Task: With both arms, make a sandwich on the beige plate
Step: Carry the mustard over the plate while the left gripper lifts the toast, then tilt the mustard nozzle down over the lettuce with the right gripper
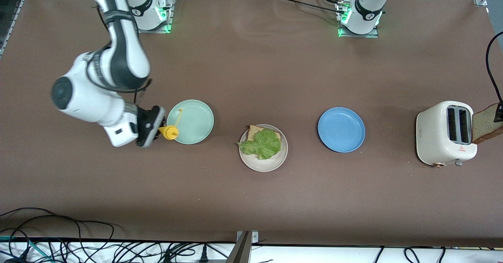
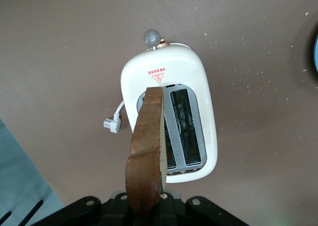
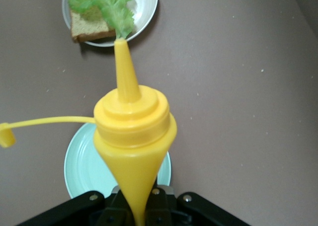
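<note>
both grippers clamped: right gripper [image 1: 157, 128] on mustard bottle [image 3: 133, 136]; left gripper [image 2: 144, 208] on bread slice [image 2: 146, 146], wrist view shows it over the toaster [image 2: 191, 102].

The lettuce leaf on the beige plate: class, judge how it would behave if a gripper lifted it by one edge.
The lettuce leaf looks thin and ruffled, so it would probably flop and droop. It seems light, lying loosely over the bread slice on the beige plate, so a nudge might slide it off. Its frilly edges may tear under a firm pinch.
</note>
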